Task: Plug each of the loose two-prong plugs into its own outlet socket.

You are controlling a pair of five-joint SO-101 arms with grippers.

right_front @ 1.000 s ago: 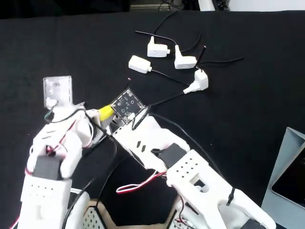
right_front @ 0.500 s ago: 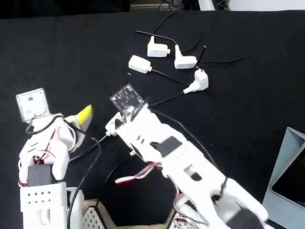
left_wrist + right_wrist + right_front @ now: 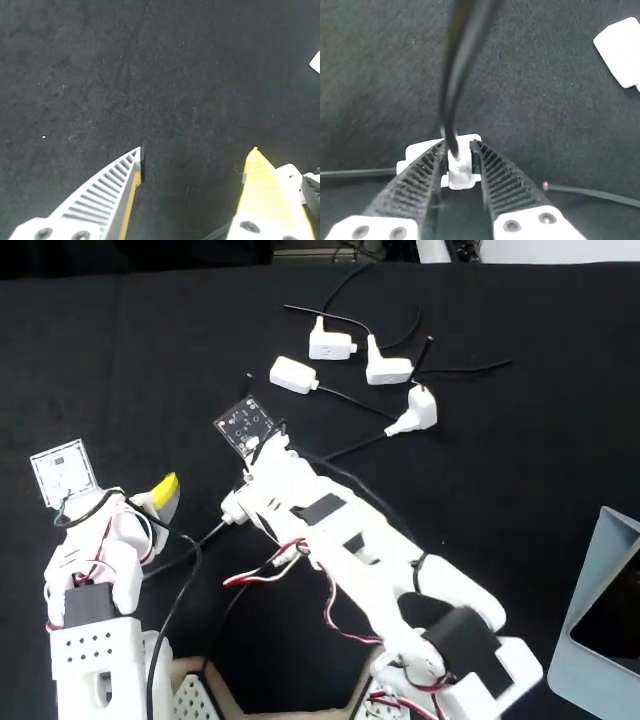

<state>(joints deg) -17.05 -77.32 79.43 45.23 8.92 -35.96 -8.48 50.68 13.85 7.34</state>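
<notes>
Several white two-prong plugs with black cables lie at the far middle of the black table: one rectangular (image 3: 293,374), two side by side (image 3: 330,342) (image 3: 388,368), and a tilted one (image 3: 418,412). My right gripper (image 3: 457,145) is shut on another small white plug (image 3: 460,172), low over the cloth; its black cable (image 3: 462,60) rises toward the camera. In the high view this arm ends near the table's middle left (image 3: 235,508). My left gripper (image 3: 197,150) stands open over bare cloth, its yellow finger (image 3: 163,490) just left of the right arm.
A grey box (image 3: 600,620) stands at the right front edge. Black cables (image 3: 340,450) trail across the middle toward the plugs. A white plug body (image 3: 620,50) lies some way beyond the right gripper. Bare cloth spreads to the far left and right.
My left arm has drawn back to the left, away from the right arm, where their tips had been together. The right arm has come down lower over the cloth.
</notes>
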